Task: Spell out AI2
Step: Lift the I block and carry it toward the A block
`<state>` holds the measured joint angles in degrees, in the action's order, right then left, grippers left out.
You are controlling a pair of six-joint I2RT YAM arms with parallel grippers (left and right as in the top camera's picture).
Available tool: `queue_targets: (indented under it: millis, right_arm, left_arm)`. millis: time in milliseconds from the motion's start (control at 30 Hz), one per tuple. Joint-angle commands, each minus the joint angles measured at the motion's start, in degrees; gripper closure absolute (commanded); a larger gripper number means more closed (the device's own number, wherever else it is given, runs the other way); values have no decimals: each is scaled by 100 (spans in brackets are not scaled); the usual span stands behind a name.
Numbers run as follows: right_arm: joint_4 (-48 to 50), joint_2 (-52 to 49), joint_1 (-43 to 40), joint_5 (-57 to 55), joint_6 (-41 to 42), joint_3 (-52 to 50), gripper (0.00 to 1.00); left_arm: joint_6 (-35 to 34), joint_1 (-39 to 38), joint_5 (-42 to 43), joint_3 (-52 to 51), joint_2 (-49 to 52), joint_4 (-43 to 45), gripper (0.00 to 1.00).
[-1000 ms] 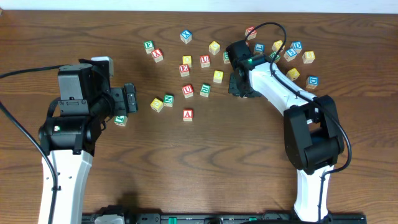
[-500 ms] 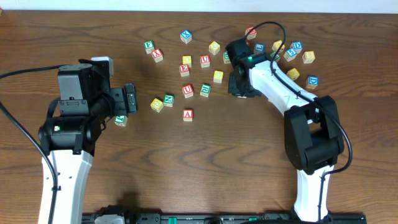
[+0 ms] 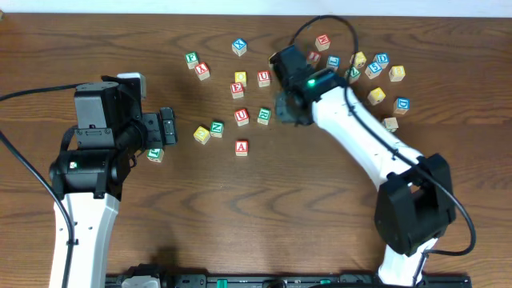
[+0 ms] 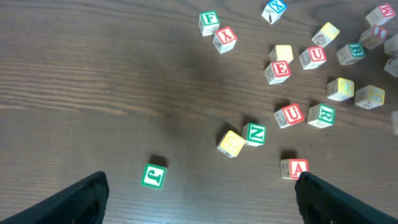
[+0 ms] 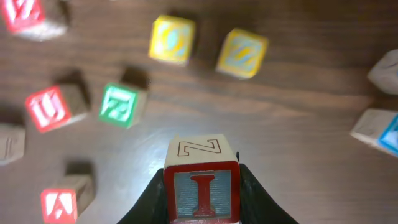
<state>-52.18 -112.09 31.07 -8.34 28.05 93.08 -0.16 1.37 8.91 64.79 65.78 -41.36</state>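
Observation:
My right gripper (image 3: 286, 105) is shut on a block with a red I on its face (image 5: 202, 190) and holds it above the table, just right of the green R block (image 3: 264, 115). The red A block (image 3: 242, 147) lies on the table in front of the middle cluster. It also shows in the left wrist view (image 4: 293, 168) and at the lower left of the right wrist view (image 5: 59, 204). My left gripper (image 3: 166, 126) is open and empty at the left, its fingers wide apart (image 4: 199, 199). I cannot make out a block with a 2.
Loose letter blocks lie scattered: a green J (image 4: 153, 175) near my left gripper, a yellow block (image 3: 202, 134), a green N (image 3: 217, 128), a red U (image 3: 242, 116), a red E (image 3: 238, 90). Several more blocks cluster at the back right (image 3: 376, 68).
My right arm has swung left from the back-right cluster towards the middle blocks, carrying the I block. The left arm has not moved.

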Motion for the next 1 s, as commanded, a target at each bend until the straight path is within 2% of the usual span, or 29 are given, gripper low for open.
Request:
queue_targets:
  millis: [0, 333, 767, 967]
  right_arm:
    - [-33, 66, 367, -35, -48, 92, 82]
    - [-7, 11, 1073, -380, 229, 59, 76]
    - [31, -151, 1106, -656, 1222, -227, 77]
    - [595, -151, 1185, -610, 1355, -835, 75]
  left_arm:
    - [15, 24, 33, 155, -20, 0, 6]
    - [15, 24, 33, 155, -20, 0, 6]
    - [15, 24, 33, 155, -20, 0, 6]
    - [15, 22, 33, 155, -20, 0, 6]
